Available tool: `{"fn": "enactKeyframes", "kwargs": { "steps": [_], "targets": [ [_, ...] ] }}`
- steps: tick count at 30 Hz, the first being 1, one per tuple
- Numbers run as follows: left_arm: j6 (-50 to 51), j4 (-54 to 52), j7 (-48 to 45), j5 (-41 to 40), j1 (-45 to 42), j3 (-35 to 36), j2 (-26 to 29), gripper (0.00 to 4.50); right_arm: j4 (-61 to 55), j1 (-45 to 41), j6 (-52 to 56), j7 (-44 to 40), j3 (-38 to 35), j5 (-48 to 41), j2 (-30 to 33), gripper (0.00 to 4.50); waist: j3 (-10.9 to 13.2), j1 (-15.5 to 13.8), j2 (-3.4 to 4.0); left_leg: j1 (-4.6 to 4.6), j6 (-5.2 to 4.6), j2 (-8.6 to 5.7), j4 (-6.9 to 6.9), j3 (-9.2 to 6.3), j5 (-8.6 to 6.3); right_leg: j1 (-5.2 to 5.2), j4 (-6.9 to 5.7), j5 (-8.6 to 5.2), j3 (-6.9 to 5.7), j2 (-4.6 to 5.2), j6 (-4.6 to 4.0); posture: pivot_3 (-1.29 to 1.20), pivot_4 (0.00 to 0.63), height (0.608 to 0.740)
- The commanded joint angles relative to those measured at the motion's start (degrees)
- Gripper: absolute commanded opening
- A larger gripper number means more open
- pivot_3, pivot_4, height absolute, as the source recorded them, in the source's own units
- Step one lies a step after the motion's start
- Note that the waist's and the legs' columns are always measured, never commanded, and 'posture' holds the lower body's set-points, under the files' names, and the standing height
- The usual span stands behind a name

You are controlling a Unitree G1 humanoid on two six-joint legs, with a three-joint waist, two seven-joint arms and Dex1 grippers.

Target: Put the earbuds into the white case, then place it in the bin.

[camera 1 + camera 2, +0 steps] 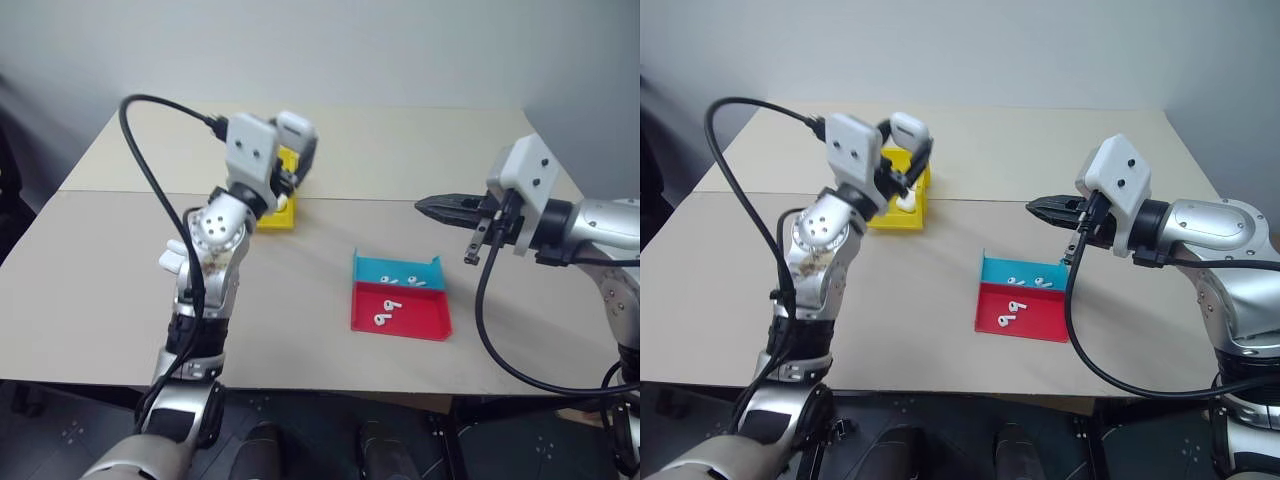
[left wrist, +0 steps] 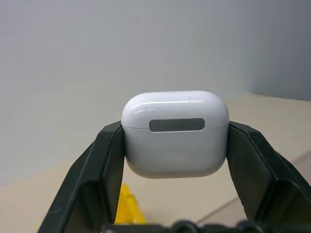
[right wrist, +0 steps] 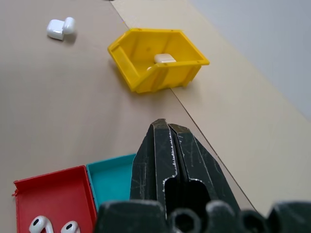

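Clamping the white case [image 2: 175,140] between both fingers, my left gripper [image 1: 297,150] sits upper left of centre in the head views, covering much of the bin [image 1: 908,215] behind it. I can see another case [image 3: 164,58] lying inside that bin. My right gripper [image 1: 1045,209], right of centre, has its jaws pressed together on nothing. Earbuds [image 1: 386,313] lie in the red tray [image 1: 420,320]; those in the blue tray [image 1: 372,269] are hard to count. The open case [image 3: 60,27] is hidden behind my left arm in the right head view.
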State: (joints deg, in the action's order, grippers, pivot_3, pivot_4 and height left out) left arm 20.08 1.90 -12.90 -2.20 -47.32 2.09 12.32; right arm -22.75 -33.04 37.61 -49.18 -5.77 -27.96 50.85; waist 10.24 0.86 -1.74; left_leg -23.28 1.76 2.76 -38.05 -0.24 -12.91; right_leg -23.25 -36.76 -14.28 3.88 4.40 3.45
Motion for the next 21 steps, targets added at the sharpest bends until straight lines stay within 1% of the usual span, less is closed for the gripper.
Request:
{"fn": "enactKeyframes", "kwargs": {
  "steps": [1,3,7,9,13,15,16,18,20,21],
  "targets": [
    [-2.38,9.04,4.56,4.13,-2.51,0.18,1.74,2.80,-0.34,-0.25,-1.19,1.60,0.19,1.59,-0.56,0.03,0.00,0.20,0.01,0.04,0.00,0.00,0.01,0.01,0.00,0.02,0.00,0.00,0.01,-0.01,0.00,0.00,0.150,0.740],
    [-0.69,15.23,6.40,4.82,-4.49,0.15,1.57,2.80,0.00,-0.44,-1.15,1.93,1.03,2.53,-0.65,0.03,0.00,0.02,0.00,0.04,0.00,0.00,0.01,0.01,0.00,0.02,0.00,0.00,0.02,0.00,0.00,0.00,0.150,0.740],
    [-2.88,24.67,12.32,8.04,-7.12,-0.43,1.20,2.80,-0.23,-0.18,-2.01,1.77,1.64,3.71,-0.59,0.03,0.03,-0.08,-0.05,-0.18,0.00,-0.01,0.01,0.01,0.00,-0.12,0.07,0.00,0.00,0.01,0.00,0.00,0.150,0.740],
    [-4.08,29.16,12.52,7.28,-8.31,0.04,0.66,2.80,-0.64,0.12,-1.91,1.75,1.39,3.70,-0.47,0.03,0.03,-0.18,-0.06,-0.40,0.00,-0.02,0.01,0.00,0.00,-0.31,0.06,0.01,0.00,0.02,0.01,0.00,0.150,0.740],
    [-7.64,32.67,10.58,6.47,-8.80,-0.52,0.35,2.80,-1.17,1.07,-1.71,1.95,1.04,4.47,0.17,0.03,0.03,-0.31,-0.06,-0.58,0.01,-0.03,0.01,0.01,0.01,-0.54,-0.01,0.02,0.00,0.03,0.00,0.00,0.150,0.740],
    [-8.70,33.94,10.07,5.99,-9.27,-0.29,0.12,3.52,-1.21,1.42,-1.75,1.91,1.17,4.99,0.38,0.00,0.03,-0.31,-0.06,-0.59,0.02,-0.03,0.01,0.02,0.01,-0.58,-0.03,0.03,0.00,0.03,-0.01,0.00,0.150,0.740],
    [-9.11,34.36,10.24,5.99,-9.62,-0.21,0.03,3.75,-1.21,1.51,-1.76,1.98,1.27,5.22,0.38,0.00,0.03,-0.30,-0.06,-0.59,0.02,-0.03,0.01,0.02,0.01,-0.58,-0.04,0.03,0.00,0.03,-0.01,0.00,0.150,0.740],
    [-10.24,34.69,10.17,6.57,-10.10,-0.62,0.19,4.42,-1.21,1.47,-1.76,2.17,1.62,5.67,0.20,0.00,0.03,-0.28,-0.06,-0.59,0.04,-0.04,0.01,0.02,0.02,-0.60,-0.08,0.03,0.00,0.03,-0.01,0.00,0.150,0.740],
    [-11.33,34.50,10.63,7.02,-10.16,-0.85,0.18,4.47,-1.23,1.47,-1.77,2.19,1.78,5.92,-0.03,0.00,0.03,-0.22,-0.06,-0.59,0.04,-0.04,0.01,0.02,0.03,-0.62,-0.12,0.03,0.01,0.03,-0.01,0.00,0.150,0.740],
    [-12.08,34.12,11.27,6.08,-10.19,0.16,-0.24,4.47,-1.19,1.53,-1.93,2.27,2.11,6.30,-0.16,0.00,0.03,-0.17,-0.06,-0.59,0.05,-0.04,0.01,0.02,0.03,-0.63,-0.12,0.03,0.01,0.03,-0.01,0.00,0.150,0.740]
  ]
}}
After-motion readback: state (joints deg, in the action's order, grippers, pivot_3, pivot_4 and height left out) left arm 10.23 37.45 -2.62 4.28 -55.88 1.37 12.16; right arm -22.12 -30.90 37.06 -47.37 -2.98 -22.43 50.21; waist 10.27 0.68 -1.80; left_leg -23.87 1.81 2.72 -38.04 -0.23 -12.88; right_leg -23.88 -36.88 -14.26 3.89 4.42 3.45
